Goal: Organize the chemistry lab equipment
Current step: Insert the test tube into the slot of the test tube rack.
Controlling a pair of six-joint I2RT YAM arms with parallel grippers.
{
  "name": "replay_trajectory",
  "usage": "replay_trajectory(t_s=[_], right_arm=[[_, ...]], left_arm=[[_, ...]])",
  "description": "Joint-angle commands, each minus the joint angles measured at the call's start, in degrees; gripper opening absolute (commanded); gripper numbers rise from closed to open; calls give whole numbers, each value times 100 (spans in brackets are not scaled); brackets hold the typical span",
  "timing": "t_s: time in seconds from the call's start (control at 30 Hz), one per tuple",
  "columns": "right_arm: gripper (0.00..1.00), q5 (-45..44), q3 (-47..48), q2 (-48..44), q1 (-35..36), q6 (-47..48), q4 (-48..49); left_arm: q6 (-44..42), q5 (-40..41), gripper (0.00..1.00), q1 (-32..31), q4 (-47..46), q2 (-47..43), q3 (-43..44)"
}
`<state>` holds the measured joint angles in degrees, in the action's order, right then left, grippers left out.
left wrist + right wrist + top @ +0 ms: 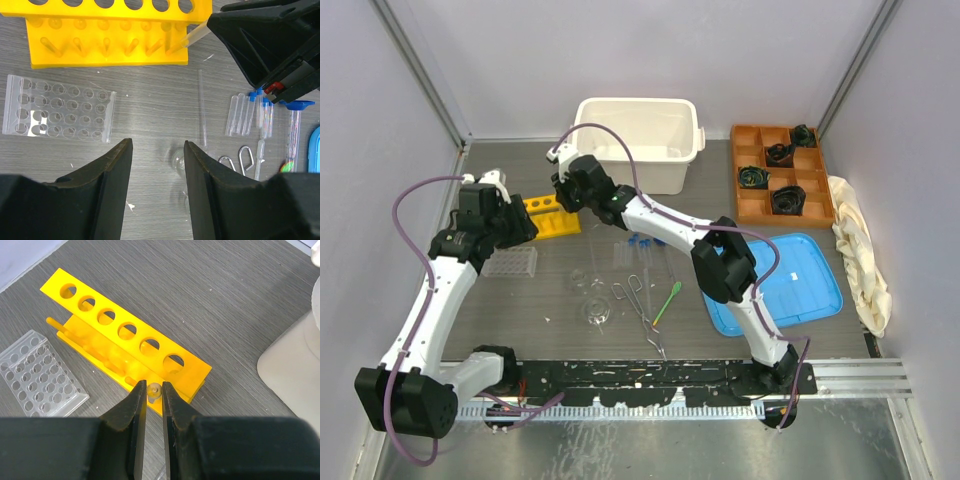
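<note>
My right gripper (154, 386) is shut on a clear test tube (154, 389), seen end-on just over the front edge of the yellow rack (125, 347). In the left wrist view the test tube (197, 35) slants from those black fingers down to the yellow rack (107, 47). My left gripper (157, 142) hangs open over bare table, and a small glass flask (177, 160) lies beside its right finger. The clear plastic rack (60, 110) lies to the left. Blue-capped test tubes (247, 115), tongs (638, 300) and a green spatula (667, 302) lie mid-table.
A white bin (640, 140) stands at the back. An orange compartment tray (817, 203) with black objects is at the back right. A blue tray (790, 285) and a cream cloth (860, 255) lie to the right. More flasks (597, 310) sit near the tongs.
</note>
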<state>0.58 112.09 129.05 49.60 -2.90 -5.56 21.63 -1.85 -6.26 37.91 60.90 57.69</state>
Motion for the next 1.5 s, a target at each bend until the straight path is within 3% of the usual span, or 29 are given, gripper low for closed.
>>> replay_trajectory(t_s=[0.0, 0.7, 0.83, 1.0, 1.07, 1.27, 1.47], right_arm=[[1, -6, 304, -8, 14, 35, 196], [4, 4, 345, 306, 14, 62, 169], [10, 28, 329, 302, 16, 61, 157], [38, 39, 167, 184, 14, 40, 205], [43, 39, 71, 91, 14, 25, 237], [45, -49, -467, -487, 14, -28, 290], [45, -534, -1554, -1793, 14, -103, 268]], left_arm=[[-18, -97, 47, 34, -267, -17, 18], [-8, -201, 53, 27, -253, 18, 7], [-1, -235, 53, 29, -274, 33, -11], [17, -267, 57, 31, -267, 40, -30], [39, -289, 59, 29, -280, 36, -36], [124, -469, 60, 29, -352, 112, -55], [272, -649, 54, -63, -354, 256, -57]])
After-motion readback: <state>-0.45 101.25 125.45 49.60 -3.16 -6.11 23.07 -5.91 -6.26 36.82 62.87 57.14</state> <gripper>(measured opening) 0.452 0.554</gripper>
